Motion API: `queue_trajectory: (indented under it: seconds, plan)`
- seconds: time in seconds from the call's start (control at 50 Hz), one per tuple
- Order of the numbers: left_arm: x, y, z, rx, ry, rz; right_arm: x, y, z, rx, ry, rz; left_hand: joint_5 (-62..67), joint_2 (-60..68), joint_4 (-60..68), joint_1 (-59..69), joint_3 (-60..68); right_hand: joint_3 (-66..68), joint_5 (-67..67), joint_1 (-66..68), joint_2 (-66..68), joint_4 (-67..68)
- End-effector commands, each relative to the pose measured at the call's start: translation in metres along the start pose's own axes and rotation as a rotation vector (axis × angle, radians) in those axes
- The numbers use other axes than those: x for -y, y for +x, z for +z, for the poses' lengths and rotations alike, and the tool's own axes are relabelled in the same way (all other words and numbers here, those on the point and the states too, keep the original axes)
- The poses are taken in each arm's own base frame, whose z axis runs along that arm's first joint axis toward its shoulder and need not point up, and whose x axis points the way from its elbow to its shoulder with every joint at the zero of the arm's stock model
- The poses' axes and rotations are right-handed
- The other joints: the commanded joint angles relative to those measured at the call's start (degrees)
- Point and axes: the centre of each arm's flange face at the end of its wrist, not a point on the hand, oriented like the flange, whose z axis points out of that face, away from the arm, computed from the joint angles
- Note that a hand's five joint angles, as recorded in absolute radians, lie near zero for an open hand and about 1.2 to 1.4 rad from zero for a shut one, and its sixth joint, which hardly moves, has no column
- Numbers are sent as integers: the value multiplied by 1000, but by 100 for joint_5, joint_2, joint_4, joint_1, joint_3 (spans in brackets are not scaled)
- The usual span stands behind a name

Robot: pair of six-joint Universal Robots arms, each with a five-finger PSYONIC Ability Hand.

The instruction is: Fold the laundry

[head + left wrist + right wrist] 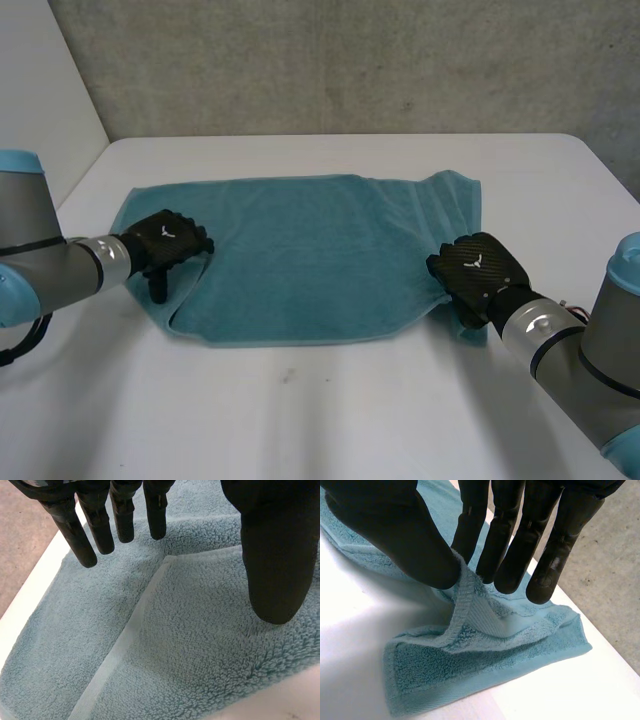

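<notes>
One white bench (330, 420). One teal towel (300, 250), spread flat mid-bench, its near left corner turned over. Two hands: left hand (165, 245) at the towel's left edge, fingers (122, 515) straight, grasping nothing; right hand (478, 270) pinching the raised right hem. Step, judged: gripping for the first fold; next, the left needs a matching pinch

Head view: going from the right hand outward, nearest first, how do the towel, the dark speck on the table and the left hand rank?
1. Towel: touching, its right edge pinched in the right hand.
2. Speck: on the bare table, in front of the towel's near edge.
3. Left hand: across the towel, at its left edge.
</notes>
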Motion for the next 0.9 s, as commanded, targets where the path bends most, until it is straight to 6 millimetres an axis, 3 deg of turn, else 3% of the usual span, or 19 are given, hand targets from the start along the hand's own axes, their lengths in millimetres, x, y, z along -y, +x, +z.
queue_trajectory:
  seconds: [0.02, 0.5, 0.72, 0.9]
  plan:
    - [3, 2, 0, -32, -19, -13, -1, -1, 1, 3, -4, 1, 280, 238, 232, 173, 200, 1225, 1333, 2369, 1254, 1165]
    - [-8, 0, 3, -17, -120, 12, -4, -3, 1, 11, -12, 2, 835, 792, 786, 728, 755, 1225, 1333, 2369, 1254, 1165]
    - [1, -5, -2, 11, -102, 28, -4, -3, 1, 10, -12, -1, 3793, 3750, 3745, 3686, 3713, 1225, 1333, 2369, 1254, 1165]
    - [12, -6, -16, 65, -64, 60, -4, -2, 2, 2, -15, -3, 4048, 4006, 4000, 3942, 3968, 1225, 1333, 2369, 1254, 1165]
